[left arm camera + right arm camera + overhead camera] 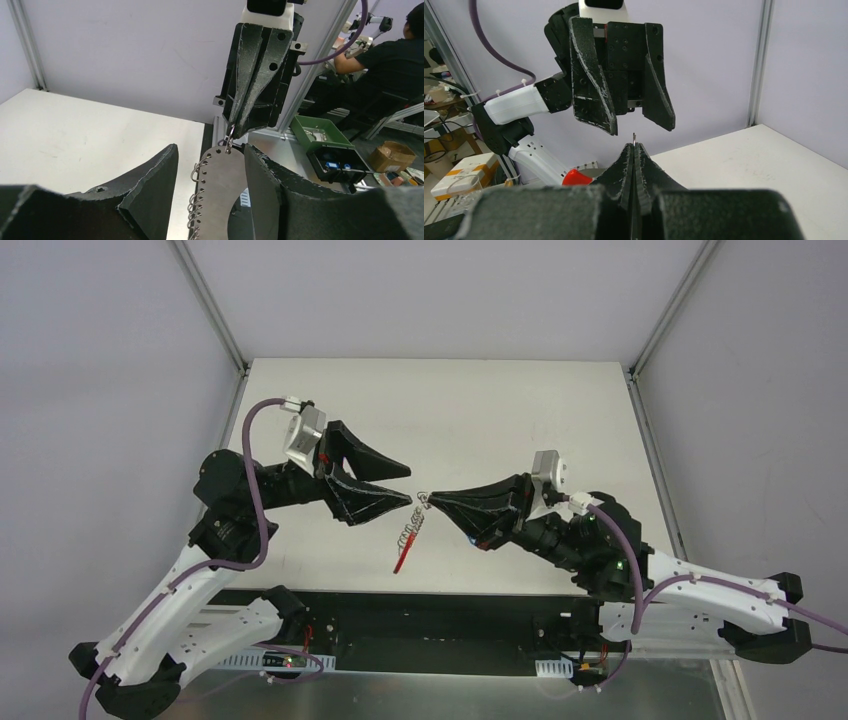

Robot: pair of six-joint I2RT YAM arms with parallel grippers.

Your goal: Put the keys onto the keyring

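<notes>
Both my grippers are meeting tip to tip above the table (520,405). My right gripper (430,502) is pressing its fingers fully together, and they are pinching the top ring of the keyring (410,532). The chain of thin silver rings is hanging down from those fingertips, with the red strip (400,560) at its lower end. Whether that strip is resting on the table I cannot tell.

My left gripper (409,484) is standing part open and gripping nothing (the gap is plain in all three views). From the left wrist, the pinched ring is sitting just beyond and between my left fingers (150,185), and the chain is dropping through the gap, closer to the left-hand one. Whether any ring is touching that finger I cannot tell, and the lower rings are running off the bottom edge.

From the right wrist, my own closed fingers are hiding nearly all of the keyring. Only a thin sliver is poking out past the tips, and a corner of the red strip is peeking out beside them.

As for the keys, I am not making them out for certain. A blue speck (472,538) is showing just under my right fingers in the top view, too small to say whether it is the tag.
</notes>
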